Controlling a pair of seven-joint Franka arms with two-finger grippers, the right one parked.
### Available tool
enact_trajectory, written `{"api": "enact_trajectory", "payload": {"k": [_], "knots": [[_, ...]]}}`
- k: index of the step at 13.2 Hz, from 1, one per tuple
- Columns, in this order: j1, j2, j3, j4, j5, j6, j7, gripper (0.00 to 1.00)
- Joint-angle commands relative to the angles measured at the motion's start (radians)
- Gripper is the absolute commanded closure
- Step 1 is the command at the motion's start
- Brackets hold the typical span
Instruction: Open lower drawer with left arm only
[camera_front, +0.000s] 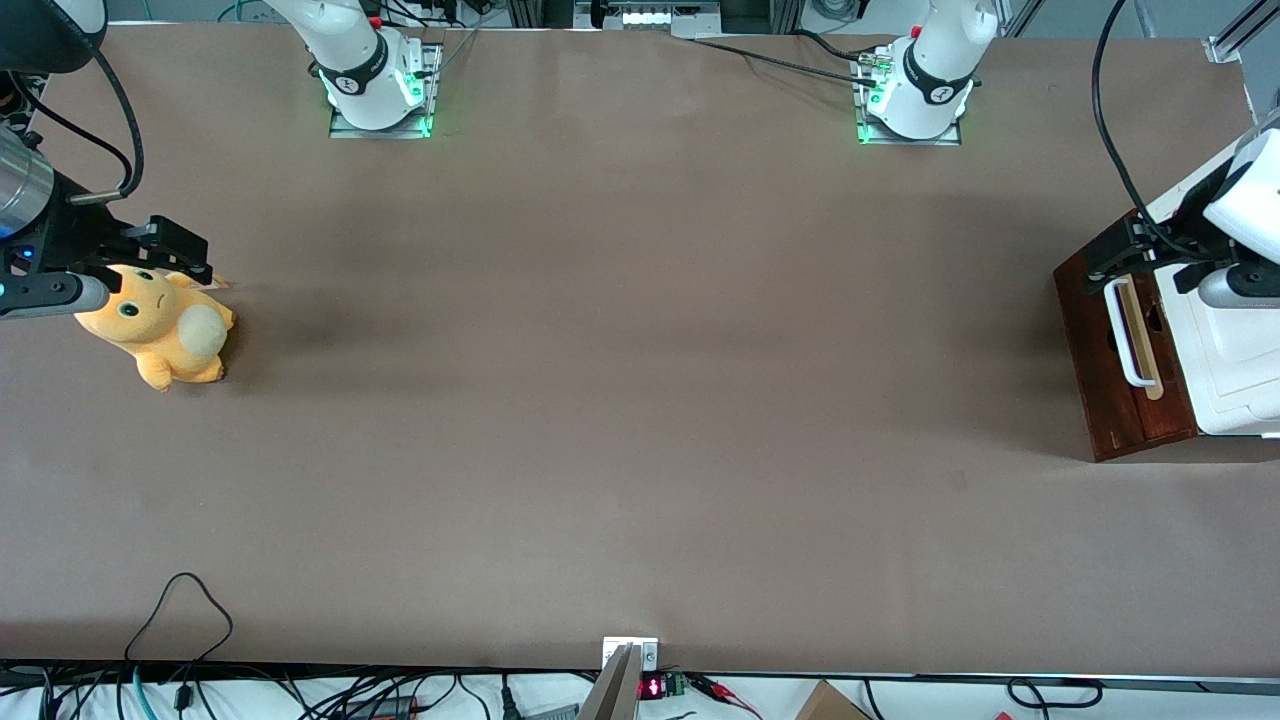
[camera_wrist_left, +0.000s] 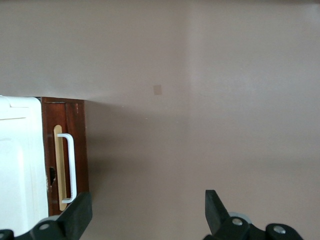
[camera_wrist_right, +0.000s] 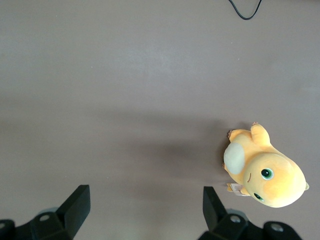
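The lower drawer (camera_front: 1098, 350) shows its dark reddish-brown front at the working arm's end of the table, under a white cabinet top (camera_front: 1240, 370). Its white loop handle (camera_front: 1124, 335) lies along a pale wood strip. In the left wrist view the drawer front (camera_wrist_left: 80, 145) and the handle (camera_wrist_left: 71, 165) are seen from above. The left arm's black gripper (camera_front: 1122, 252) hangs above the end of the drawer front that is farther from the front camera. The gripper (camera_wrist_left: 148, 214) is open wide and holds nothing. One fingertip (camera_wrist_left: 80, 212) is over the drawer front's edge and the other is over bare table.
A yellow plush toy (camera_front: 160, 325) lies toward the parked arm's end of the table. A black cable loop (camera_front: 180, 605) rests at the table edge nearest the front camera. A small tan mark (camera_wrist_left: 157, 89) is on the brown table cover in front of the drawer.
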Motion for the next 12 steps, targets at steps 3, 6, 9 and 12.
{"api": "enact_trajectory", "payload": {"k": [3, 6, 9, 12], "knots": [[0.003, 0.016, -0.004, 0.018, 0.023, -0.052, -0.014, 0.00], [0.007, 0.027, 0.001, 0.022, 0.022, -0.058, -0.014, 0.00], [0.004, 0.056, -0.002, 0.019, 0.078, -0.058, -0.018, 0.00], [-0.002, 0.088, -0.005, 0.014, 0.129, -0.067, -0.021, 0.00]]}}
